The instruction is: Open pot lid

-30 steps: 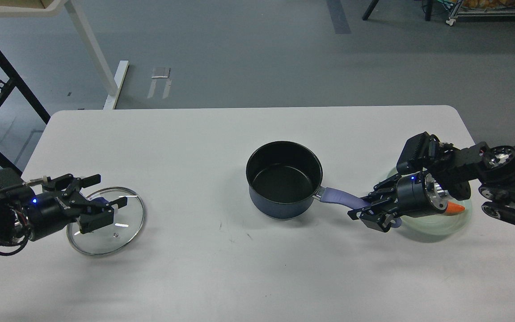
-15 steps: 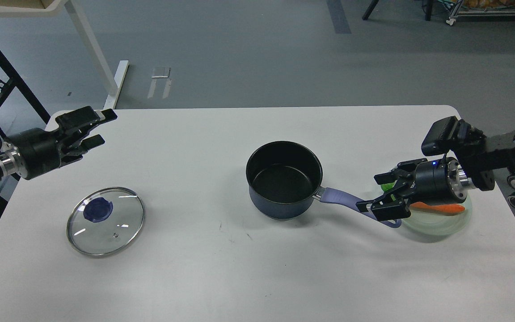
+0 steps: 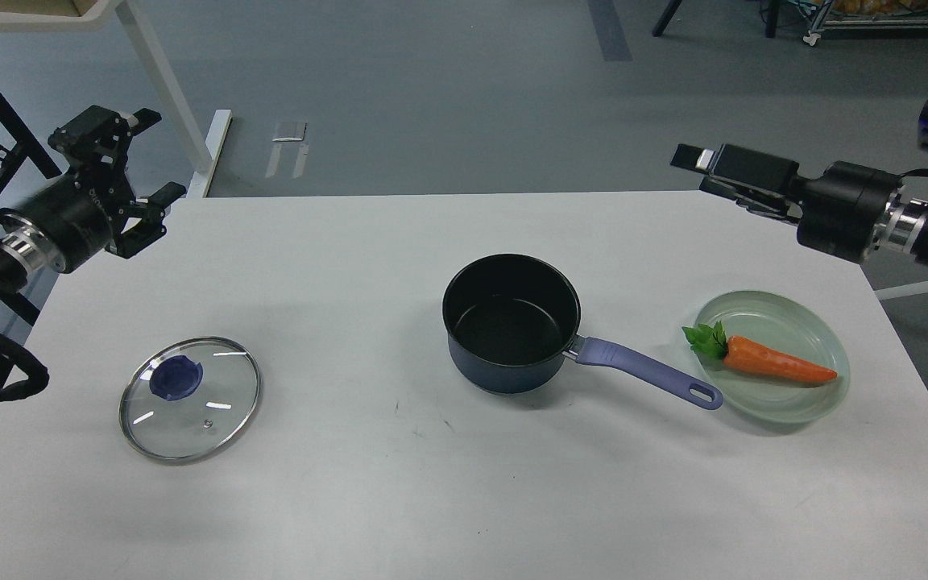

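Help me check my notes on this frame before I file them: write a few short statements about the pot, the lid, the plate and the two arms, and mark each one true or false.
1. The lid sits on the pot. False: it lies flat on the table, well left of the pot.
2. The pot is empty. True: only its black interior shows.
3. The carrot lies on the pale green plate. True.
4. The right gripper grips the pot's handle. False: it is raised near the table's far right edge, holding nothing.
5. The left gripper holds the lid's knob. False: it is up by the far left corner, jaws open and empty.
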Controlling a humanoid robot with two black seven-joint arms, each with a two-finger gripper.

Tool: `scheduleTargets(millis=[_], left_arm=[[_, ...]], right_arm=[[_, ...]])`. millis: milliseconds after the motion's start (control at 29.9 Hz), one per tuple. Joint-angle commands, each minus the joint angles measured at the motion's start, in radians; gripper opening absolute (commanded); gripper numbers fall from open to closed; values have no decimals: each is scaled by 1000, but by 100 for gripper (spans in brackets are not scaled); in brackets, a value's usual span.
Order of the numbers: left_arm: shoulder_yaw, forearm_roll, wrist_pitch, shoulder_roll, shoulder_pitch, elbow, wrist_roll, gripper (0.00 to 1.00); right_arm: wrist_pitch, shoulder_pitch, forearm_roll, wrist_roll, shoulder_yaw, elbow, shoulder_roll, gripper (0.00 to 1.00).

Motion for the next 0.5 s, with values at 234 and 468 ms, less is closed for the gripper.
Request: scheduleTargets(millis=[234,468], left_arm=[[-138,-37,-191,-170,83,203,0,99],[-225,-165,-226,-238,154,272,191,99]], right_arm=[[54,-164,520,0,99,-110,132,99],[253,-369,569,0,277,-298,230,99]])
